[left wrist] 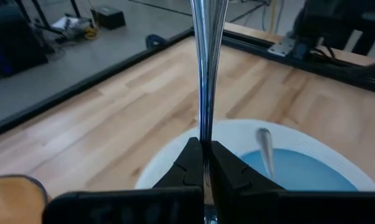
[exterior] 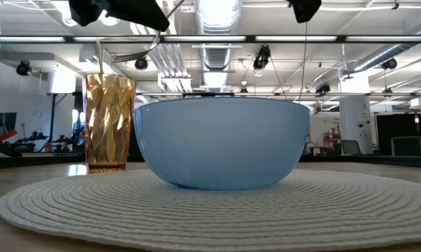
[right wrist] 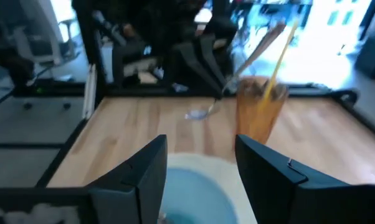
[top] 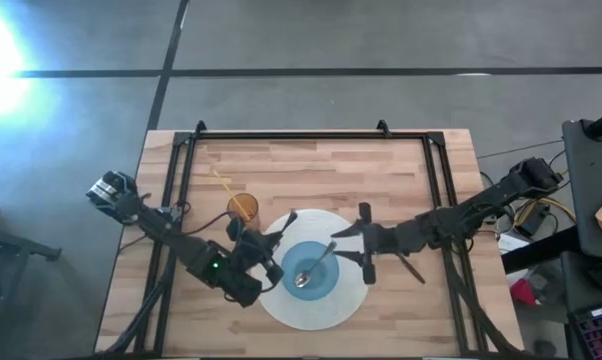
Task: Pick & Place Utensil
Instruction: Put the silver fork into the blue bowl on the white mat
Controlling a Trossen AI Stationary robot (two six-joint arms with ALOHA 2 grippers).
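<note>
- High view is showing the left gripper [top: 271, 260] over the mat's [top: 311, 315] left part, clenched on a thin metal utensil [top: 285, 227] that is pointing away toward the mat's far edge.
- Left wrist view is confirming the grip: both fingers [left wrist: 189, 163] are pinching the shiny handle [left wrist: 205, 74] with no gap showing.
- Right gripper [top: 356, 243] is hanging released over the bowl's [top: 331, 288] right rim, jaws standing part open and holding nothing.
- Spoon [top: 314, 266] is lying inside the bowl, scoop down in the bottom and handle leaning up toward the right rim.
- Handling guess: the utensil is looking light, stiff and slick. A bare steel handle is likely to pivot or slide in a pinch, so a grip across the flat of the handle near its middle is looking safest.
- Spoon in the bowl is looking awkward to reach; the raised handle end is the only part offering a hold.
- Held utensil's working end is running out of the left wrist view, so whether it is a fork, knife or spoon is not showing there; the right wrist view is giving only a blurred tip [right wrist: 200, 114].
- Low view is hiding the spoon behind the bowl wall [exterior: 221, 143], and both grippers are cut off there.
- Dark stick-like thing [top: 412, 267] is lying on the table under the right arm; what it is cannot be told.
</note>
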